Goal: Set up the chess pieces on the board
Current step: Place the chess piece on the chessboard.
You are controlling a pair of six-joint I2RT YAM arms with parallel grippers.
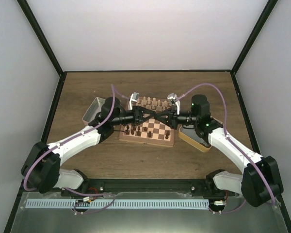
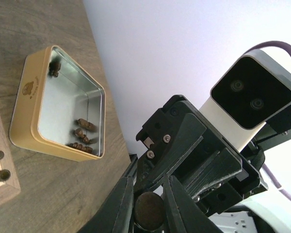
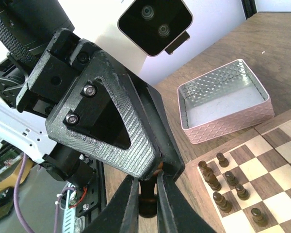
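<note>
Both grippers meet tip to tip high above the board (image 1: 146, 141). One dark chess piece is between them. In the left wrist view my left gripper (image 2: 148, 206) is shut on the piece's round base (image 2: 148, 211). In the right wrist view my right gripper (image 3: 148, 204) is shut on the same piece's stem (image 3: 148, 199), with the left gripper's fingers (image 3: 136, 145) clamped just beyond. Several dark pieces (image 3: 228, 187) stand on the board's near-left squares (image 1: 131, 130). More dark pieces (image 2: 82, 133) lie in the gold tin (image 2: 24, 102).
Pale pieces (image 1: 153, 102) line the board's far rows. An empty pink patterned tin (image 3: 233, 121) (image 1: 92, 110) sits left of the board. The gold tin is right of the board (image 1: 196, 140). Black frame posts and white walls enclose the table.
</note>
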